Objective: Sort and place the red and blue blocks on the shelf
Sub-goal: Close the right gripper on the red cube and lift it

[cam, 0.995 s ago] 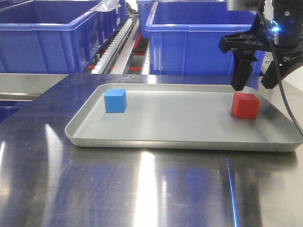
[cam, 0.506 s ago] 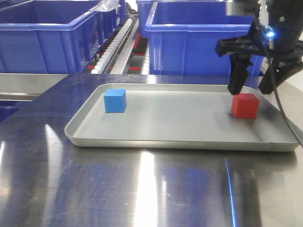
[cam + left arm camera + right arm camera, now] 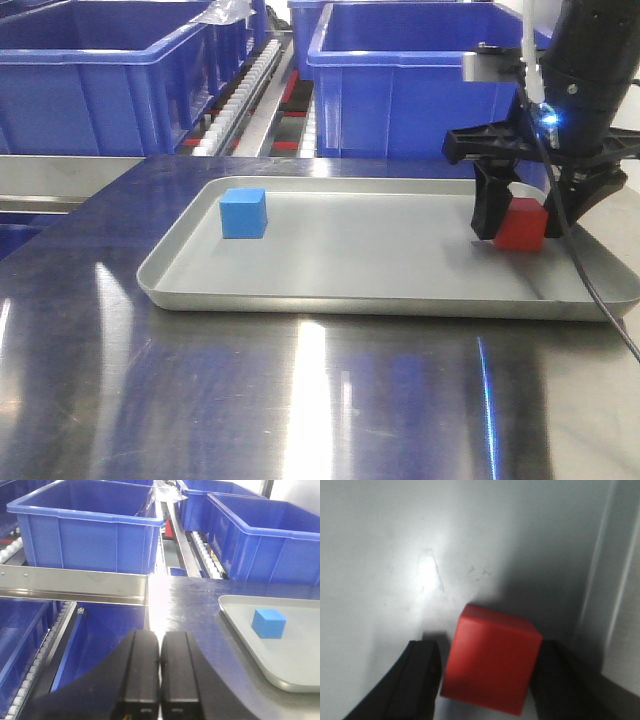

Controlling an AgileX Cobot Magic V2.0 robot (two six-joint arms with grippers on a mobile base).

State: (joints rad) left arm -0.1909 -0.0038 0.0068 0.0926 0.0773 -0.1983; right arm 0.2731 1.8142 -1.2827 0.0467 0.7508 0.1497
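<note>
between right gripper point(image 3: 520, 213) parted jaws: red block point(image 3: 492, 667) resting on tray point(image 3: 300, 302) floor.

Front view faces tray point(image 3: 380, 260), right wrist close above it

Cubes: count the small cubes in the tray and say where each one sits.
2. The blue cube sits near the tray's left rear corner; the red cube sits at its right end, between the right gripper's fingers. None looks hidden.
</note>
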